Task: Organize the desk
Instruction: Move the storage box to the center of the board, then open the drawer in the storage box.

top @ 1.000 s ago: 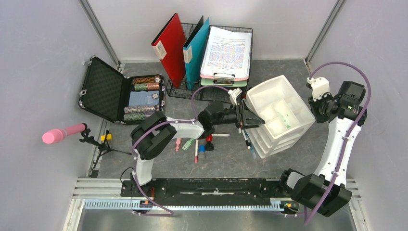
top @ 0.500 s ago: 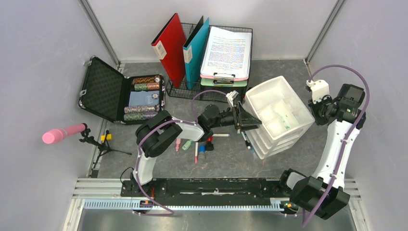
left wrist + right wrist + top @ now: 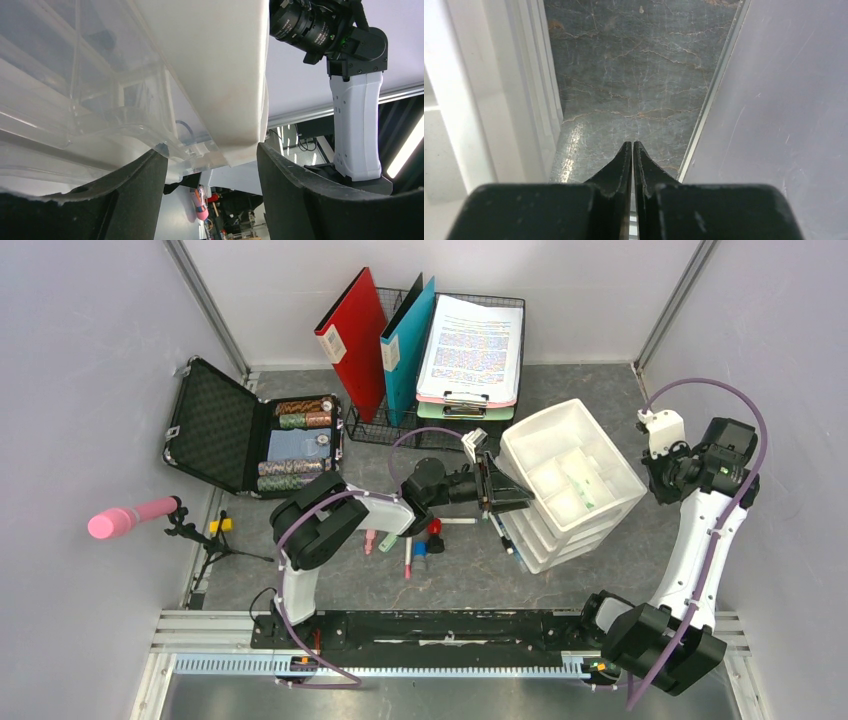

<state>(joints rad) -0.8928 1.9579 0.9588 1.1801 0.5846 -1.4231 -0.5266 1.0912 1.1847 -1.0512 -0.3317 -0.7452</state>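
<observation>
**Top:** the desk (image 3: 470,575) spans the floor between the grey walls (image 3: 80,360), with the rail (image 3: 420,625) at the near edge.
- A red folder (image 3: 350,340), a teal folder (image 3: 407,345) and a clipboard (image 3: 470,345) stand at the back. The spine labels and the printed page are too small to read.
- An open case (image 3: 215,425) sits far left, and pens (image 3: 410,545) lie loose mid-desk.
- The left gripper (image 3: 500,488) is at the left side of the white drawer unit (image 3: 570,475). Contact can't be judged from here.

**Left wrist:** only this view shows the grip.
- The jaws are wide, straddling the unit's corner edge. Both fingers (image 3: 135,190) are against plastic, so it has hold of the drawer unit.
- The clear drawers show up close.
- The right arm (image 3: 355,125) is behind. The white lettering on its lens (image 3: 300,25) is unreadable.

**Right wrist:** the right gripper (image 3: 632,144) has its fingers pressed together with nothing between them. It is over a bare strip of desk between the unit's white side and the right wall (image 3: 784,100).
</observation>
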